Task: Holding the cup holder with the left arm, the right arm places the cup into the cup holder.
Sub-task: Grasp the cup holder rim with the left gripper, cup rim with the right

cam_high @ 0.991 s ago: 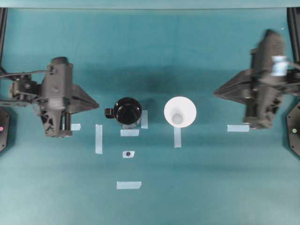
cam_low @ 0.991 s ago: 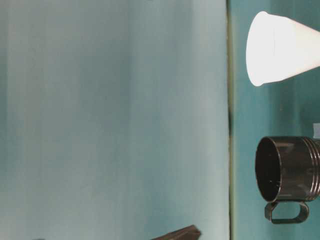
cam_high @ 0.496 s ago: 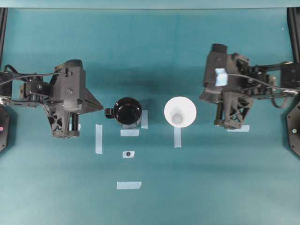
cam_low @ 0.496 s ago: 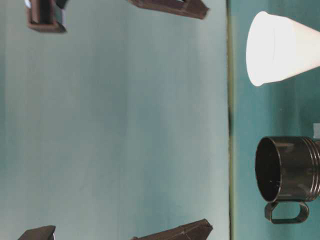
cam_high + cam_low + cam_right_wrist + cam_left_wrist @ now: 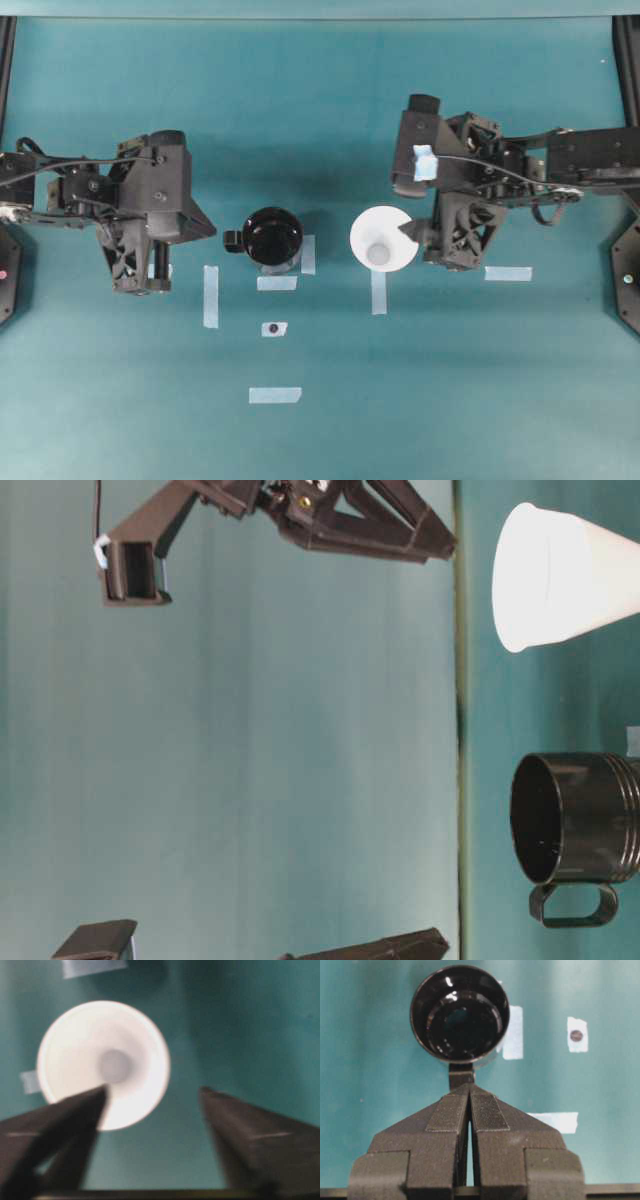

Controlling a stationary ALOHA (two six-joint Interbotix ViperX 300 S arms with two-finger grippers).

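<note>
Spreading wide, right arm's fingers [image 5: 70, 1125] overlap the cup [image 5: 102, 1062], holding nothing.

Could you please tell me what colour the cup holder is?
The cup holder is glossy black, clearest in the left wrist view.

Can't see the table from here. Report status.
Left hand shut, empty, just short of the cup holder handle. Right hand open, beside the cup. Nothing blocking.

Closed end effector [image 5: 470, 1097] left of cup holder [image 5: 459, 1014]
</note>
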